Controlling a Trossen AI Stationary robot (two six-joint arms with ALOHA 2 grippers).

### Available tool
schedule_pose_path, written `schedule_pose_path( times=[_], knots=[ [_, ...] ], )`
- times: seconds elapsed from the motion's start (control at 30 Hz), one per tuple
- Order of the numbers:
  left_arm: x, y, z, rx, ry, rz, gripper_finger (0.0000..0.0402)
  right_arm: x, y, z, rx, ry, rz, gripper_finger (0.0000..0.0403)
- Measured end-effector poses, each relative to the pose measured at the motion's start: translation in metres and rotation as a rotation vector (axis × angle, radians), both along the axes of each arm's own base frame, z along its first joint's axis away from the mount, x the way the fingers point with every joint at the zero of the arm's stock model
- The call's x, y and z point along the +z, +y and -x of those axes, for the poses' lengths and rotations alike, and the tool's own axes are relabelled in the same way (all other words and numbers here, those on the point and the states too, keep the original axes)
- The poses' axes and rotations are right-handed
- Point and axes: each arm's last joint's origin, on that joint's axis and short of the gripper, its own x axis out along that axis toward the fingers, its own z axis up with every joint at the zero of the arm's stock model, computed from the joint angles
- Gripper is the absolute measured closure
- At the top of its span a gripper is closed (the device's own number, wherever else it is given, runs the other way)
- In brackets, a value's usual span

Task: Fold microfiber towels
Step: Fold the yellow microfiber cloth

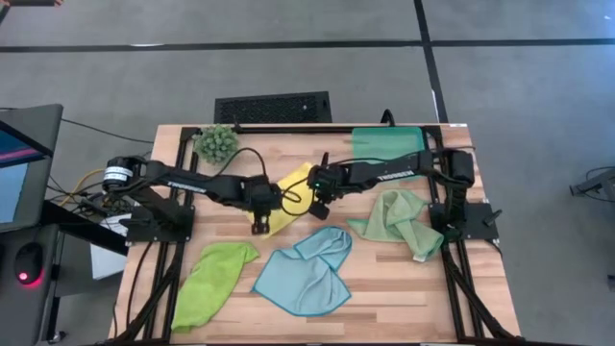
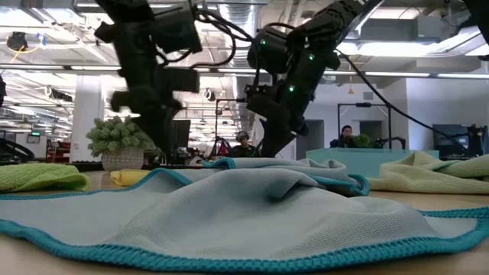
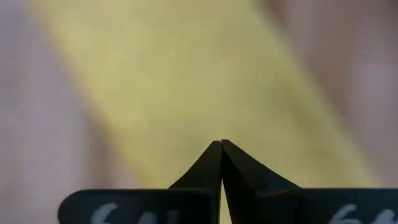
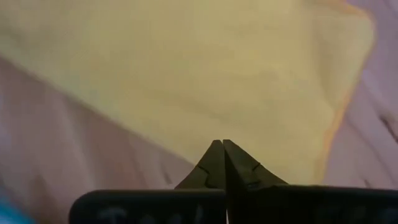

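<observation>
Both tools pinched shut, empty, above the yellow towel [image 1: 284,207] mid-counter, left tool [image 1: 259,223] at its near edge, right tool [image 1: 318,204] at the side edge; once gripped, lift evenly, keep tension matched so the fold lands square.

A wooden plank desk [image 1: 384,288] framed by black rails is seen from above on a grey floor [image 1: 288,67] crossed by dark seams. A black slatted vent [image 1: 273,106] is set in the floor just beyond the desk's far edge. A dark console with a screen [image 1: 14,163] is placed at the left side. From desk height, an open-plan hall is shown behind, lit by rows of ceiling strip lights [image 2: 428,74] beneath exposed ducts. White columns [image 2: 85,114] are visible at the left, and two seated people [image 2: 345,136] are glimpsed among distant workstations and monitors [image 2: 451,137].
</observation>
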Motion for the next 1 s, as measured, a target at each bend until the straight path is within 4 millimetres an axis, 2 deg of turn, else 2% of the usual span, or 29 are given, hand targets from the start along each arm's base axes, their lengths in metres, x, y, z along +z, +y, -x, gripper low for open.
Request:
schedule_pose_path(
  times=[0.1,0.23,0.37,0.6,0.83,0.9,1.0],
  knots=[
    [-0.01,0.016,0.01,0.047,0.043,0.001,0.0401,-0.01,-0.008,0.007,-0.049,0.002,-0.016,0.0397],
    [-0.033,0.037,0.024,0.113,0.014,0.038,0.0401,-0.019,-0.02,0.014,-0.124,-0.013,-0.035,0.0397],
    [-0.046,0.046,0.035,0.148,-0.035,0.107,0.0401,-0.024,-0.03,0.016,-0.149,-0.077,-0.041,0.0398],
    [-0.05,0.035,0.034,0.14,-0.082,0.198,0.0401,-0.024,-0.05,0.019,-0.111,-0.111,-0.024,0.0399],
    [-0.042,0.008,0.022,0.047,-0.095,0.323,0.0401,-0.015,-0.073,0.015,0.028,-0.232,0.066,0.0399],
    [-0.032,0.001,0.015,-0.009,-0.122,0.297,0.0401,-0.009,-0.077,0.012,0.068,-0.243,0.09,0.0399],
    [-0.014,-0.001,0.006,-0.053,-0.186,0.158,0.0401,0.007,-0.074,0.008,0.097,-0.23,0.096,0.0399]
  ],
)
